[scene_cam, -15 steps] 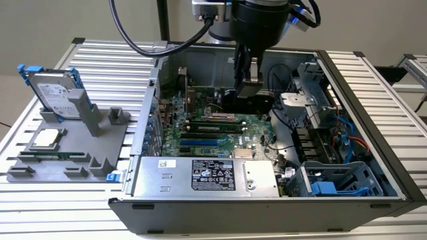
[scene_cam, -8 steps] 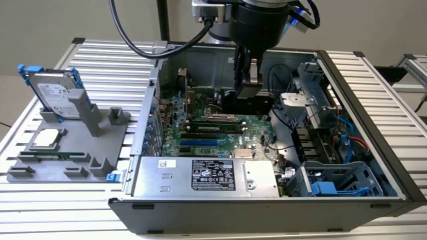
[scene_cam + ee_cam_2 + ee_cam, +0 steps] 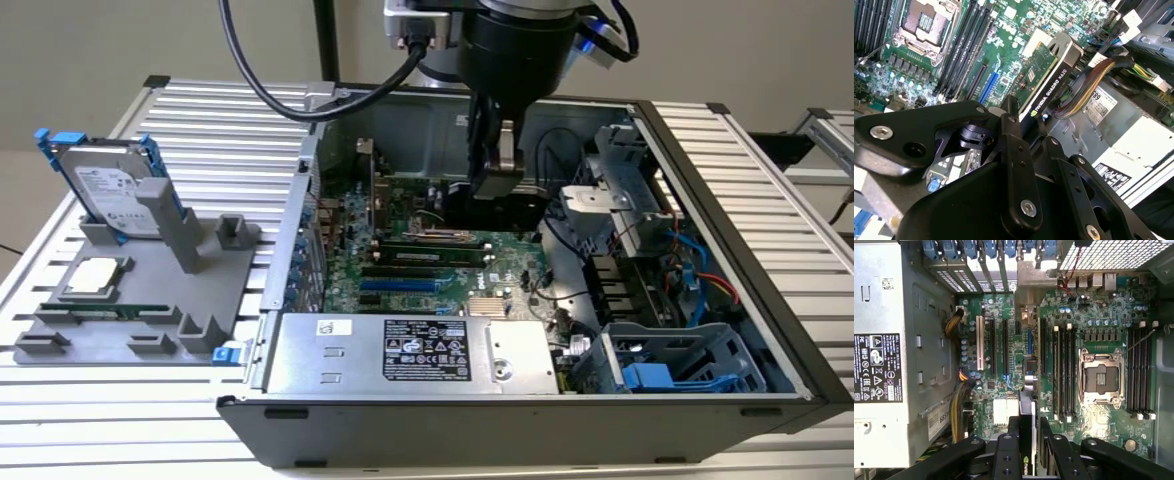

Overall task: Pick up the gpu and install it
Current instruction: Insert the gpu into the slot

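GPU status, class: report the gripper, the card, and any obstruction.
Gripper shut on green, black-cooler GPU card. Card held above green motherboard, not seated. No obstruction seen.

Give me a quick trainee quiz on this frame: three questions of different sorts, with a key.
1. True or false: the hand is shut on the gpu.
2. The gpu hangs above: A) the motherboard; B) the power supply; C) the slatted table.
3. Fill in: on the grey stand at the exterior view's left, the ___ stands upright.

Key: 1 true. 2 A. 3 hard drive.
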Available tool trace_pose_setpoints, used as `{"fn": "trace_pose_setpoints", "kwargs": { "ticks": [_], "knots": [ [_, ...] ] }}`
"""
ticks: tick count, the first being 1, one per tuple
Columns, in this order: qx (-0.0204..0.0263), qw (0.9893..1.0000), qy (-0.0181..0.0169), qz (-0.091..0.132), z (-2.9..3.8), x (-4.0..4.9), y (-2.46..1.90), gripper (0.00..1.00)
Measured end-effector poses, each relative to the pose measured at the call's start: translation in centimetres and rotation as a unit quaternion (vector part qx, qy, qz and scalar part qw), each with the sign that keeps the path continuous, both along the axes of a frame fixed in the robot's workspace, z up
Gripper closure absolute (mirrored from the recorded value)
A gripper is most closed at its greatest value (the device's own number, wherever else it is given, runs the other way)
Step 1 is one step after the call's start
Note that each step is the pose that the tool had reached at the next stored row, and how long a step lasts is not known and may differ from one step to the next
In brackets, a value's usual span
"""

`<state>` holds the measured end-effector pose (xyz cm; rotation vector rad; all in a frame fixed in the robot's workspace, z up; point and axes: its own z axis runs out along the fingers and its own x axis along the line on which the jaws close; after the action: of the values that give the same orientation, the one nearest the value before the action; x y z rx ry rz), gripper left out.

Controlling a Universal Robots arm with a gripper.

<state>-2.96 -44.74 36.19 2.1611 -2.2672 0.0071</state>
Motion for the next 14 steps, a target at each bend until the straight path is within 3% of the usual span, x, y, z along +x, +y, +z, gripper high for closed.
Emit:
{"fn": "trace_pose_setpoints", "kwargs": {
  "ticks": [14],
  "knots": [
    [-0.0001,1.0000,-0.0004,0.000,-1.85,-0.35,0.00,1.00]
  ]
}}
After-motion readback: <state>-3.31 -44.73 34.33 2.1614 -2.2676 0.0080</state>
